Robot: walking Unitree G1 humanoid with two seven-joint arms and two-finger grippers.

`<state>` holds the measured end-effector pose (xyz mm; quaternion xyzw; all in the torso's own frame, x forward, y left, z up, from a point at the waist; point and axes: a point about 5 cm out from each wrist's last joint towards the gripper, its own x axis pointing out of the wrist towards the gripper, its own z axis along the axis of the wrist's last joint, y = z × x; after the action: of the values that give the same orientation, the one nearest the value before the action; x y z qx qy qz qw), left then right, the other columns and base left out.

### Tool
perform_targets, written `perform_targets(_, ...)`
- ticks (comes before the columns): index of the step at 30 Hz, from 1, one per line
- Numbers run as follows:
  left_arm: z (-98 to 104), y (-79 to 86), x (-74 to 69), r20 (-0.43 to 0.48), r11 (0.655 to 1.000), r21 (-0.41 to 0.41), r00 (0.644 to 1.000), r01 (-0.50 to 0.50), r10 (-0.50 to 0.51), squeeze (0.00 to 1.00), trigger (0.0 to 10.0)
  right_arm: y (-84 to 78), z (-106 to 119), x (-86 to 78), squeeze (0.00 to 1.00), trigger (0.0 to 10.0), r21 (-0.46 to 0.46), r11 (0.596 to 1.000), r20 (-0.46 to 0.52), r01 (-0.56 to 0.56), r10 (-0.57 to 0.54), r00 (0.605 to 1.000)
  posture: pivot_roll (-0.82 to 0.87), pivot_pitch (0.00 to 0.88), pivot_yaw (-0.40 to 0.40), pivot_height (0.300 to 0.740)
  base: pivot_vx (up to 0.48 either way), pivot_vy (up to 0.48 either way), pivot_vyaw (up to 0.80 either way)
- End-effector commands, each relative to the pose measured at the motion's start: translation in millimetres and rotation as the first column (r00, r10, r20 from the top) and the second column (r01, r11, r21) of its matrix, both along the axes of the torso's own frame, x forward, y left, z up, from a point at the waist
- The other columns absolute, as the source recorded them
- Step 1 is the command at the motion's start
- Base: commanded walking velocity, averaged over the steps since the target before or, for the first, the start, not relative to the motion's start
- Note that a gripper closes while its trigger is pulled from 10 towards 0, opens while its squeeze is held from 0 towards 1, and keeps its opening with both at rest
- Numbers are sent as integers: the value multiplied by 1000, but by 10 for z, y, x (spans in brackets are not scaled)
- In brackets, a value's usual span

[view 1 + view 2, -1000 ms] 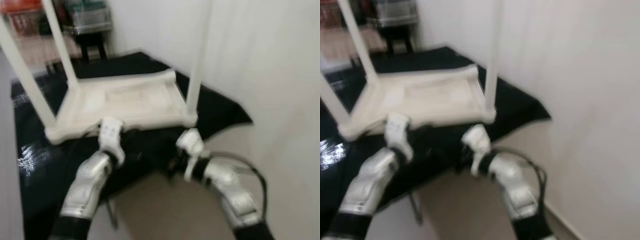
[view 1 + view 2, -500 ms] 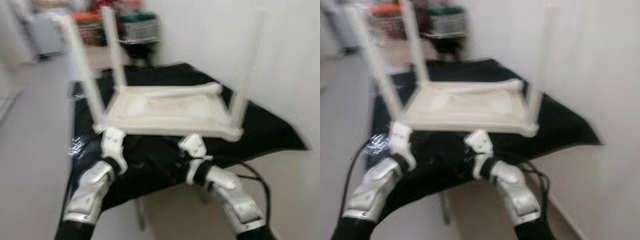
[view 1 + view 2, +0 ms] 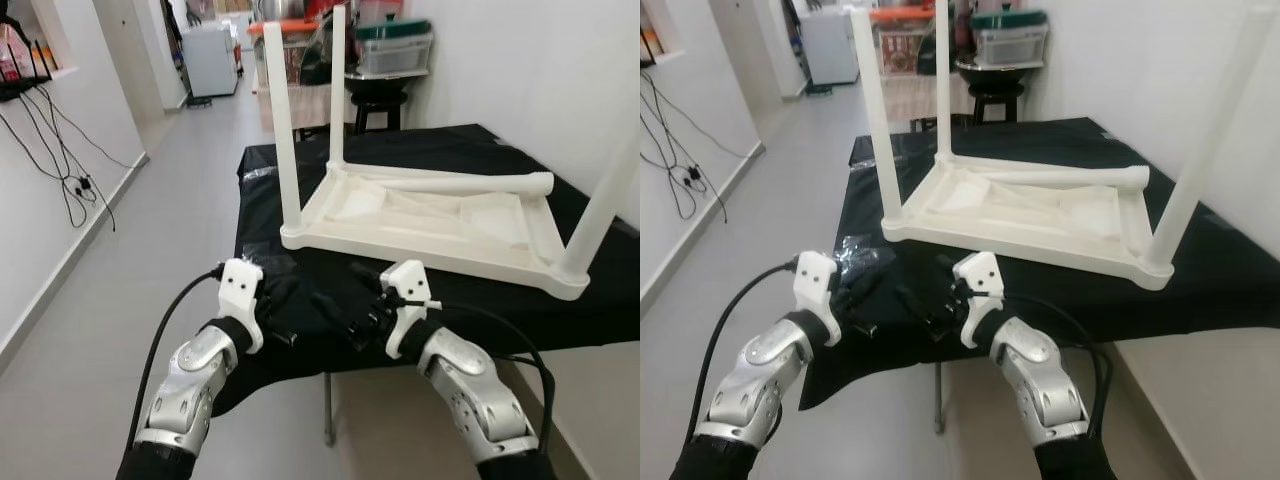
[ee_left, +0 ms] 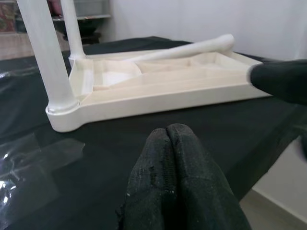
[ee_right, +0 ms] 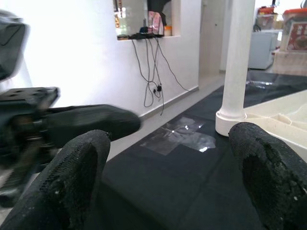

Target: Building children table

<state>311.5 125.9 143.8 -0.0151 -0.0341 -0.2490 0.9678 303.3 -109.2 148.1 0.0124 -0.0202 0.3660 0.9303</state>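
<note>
Pincers: left pincer (image 4: 167,139) closed empty, right pincer (image 5: 168,158) spread, before upturned white table (image 3: 430,215).

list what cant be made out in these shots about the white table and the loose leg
- White table, left eye view: the near-right leg's top runs off the frame's right edge.
- Loose leg: lies in the upturned tabletop; its inner end is hidden by the rim.
- Fourth corner socket: too small and washed out to tell.
- Left wrist view: the shut left end effector hides the black cloth beneath it.
</note>
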Motion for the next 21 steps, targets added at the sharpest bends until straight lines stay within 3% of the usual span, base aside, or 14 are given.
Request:
perform_targets(1, 18, -27, -18, 10, 1000, 1, 1000, 20, -20, 0, 10000, -28, -13, 11, 0, 10000, -1, 1000, -13, 13, -13, 1000, -114, 0, -2, 740, 0, -472, 0)
perform_targets(9, 15, -16, -18, 8, 1000, -3, 1000, 10, -10, 0, 10000, -5, -14, 6, 0, 10000, -37, 999, -1, -2, 2, 1000, -111, 0, -3, 740, 0, -472, 0)
perform_targets(21, 1, 151, 33, -10, 987, -5, 987, -163, 163, 0, 10000, -15, -10, 36, 0, 10000, -113, 993, 25, 31, -29, 999, -106, 0, -5, 740, 0, 0, 0)
